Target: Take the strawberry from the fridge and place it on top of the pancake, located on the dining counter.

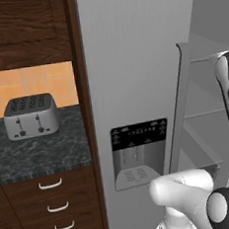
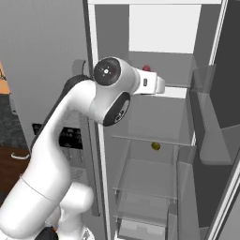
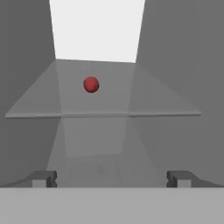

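Observation:
The fridge (image 1: 131,60) is a tall grey unit with its left door shut and its right side standing open. The strawberry (image 3: 91,84), a tiny red berry, rests on an upper glass shelf (image 3: 105,114) toward the back of the fridge. It also peeks out just behind my wrist as a strawberry (image 2: 146,68). My gripper (image 3: 112,179) is open and empty, level with the shelf's front edge and short of the berry, which lies slightly left of centre. The pancake and the dining counter are out of view.
A small green fruit (image 2: 155,146) lies on a lower shelf. The open fridge door (image 2: 220,117) with its bins stands at the right. A silver toaster (image 1: 31,116) sits on the dark granite counter (image 1: 36,154) left of the fridge, above wood drawers (image 1: 55,201).

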{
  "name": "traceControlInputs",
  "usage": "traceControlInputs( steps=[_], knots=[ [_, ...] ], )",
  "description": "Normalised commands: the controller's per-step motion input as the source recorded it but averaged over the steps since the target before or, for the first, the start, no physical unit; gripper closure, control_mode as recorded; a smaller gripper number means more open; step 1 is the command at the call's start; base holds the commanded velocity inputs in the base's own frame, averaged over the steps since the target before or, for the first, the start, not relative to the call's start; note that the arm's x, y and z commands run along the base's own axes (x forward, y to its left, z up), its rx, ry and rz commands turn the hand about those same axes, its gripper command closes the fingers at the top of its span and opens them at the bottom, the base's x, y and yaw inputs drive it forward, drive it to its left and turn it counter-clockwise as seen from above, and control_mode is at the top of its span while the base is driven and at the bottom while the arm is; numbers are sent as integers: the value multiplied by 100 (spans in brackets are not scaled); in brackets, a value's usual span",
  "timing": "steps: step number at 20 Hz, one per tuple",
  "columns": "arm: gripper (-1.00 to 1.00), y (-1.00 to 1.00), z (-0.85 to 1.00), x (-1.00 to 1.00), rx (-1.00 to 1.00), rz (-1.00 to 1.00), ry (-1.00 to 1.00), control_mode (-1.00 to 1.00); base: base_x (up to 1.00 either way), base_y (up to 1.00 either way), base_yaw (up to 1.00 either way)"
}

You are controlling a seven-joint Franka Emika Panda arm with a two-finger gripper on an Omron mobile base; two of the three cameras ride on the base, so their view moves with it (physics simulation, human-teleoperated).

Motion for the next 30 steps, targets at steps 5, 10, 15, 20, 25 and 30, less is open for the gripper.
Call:
traceControlInputs(
  steps=[5,10,15,20,25,30],
  knots=[
    [-100,-17,3,90,0,32,-15,-100,0,0,0],
    [-100,2,9,82,-4,19,-7,-100,0,0,0],
    [-100,0,11,71,-2,9,1,-100,0,0,0],
    [-100,-17,27,24,0,0,12,-100,0,0,0],
    [-100,-2,3,39,0,-6,16,-100,0,0,0],
    [-100,0,-24,47,1,-2,9,-100,0,0,0]
  ],
)
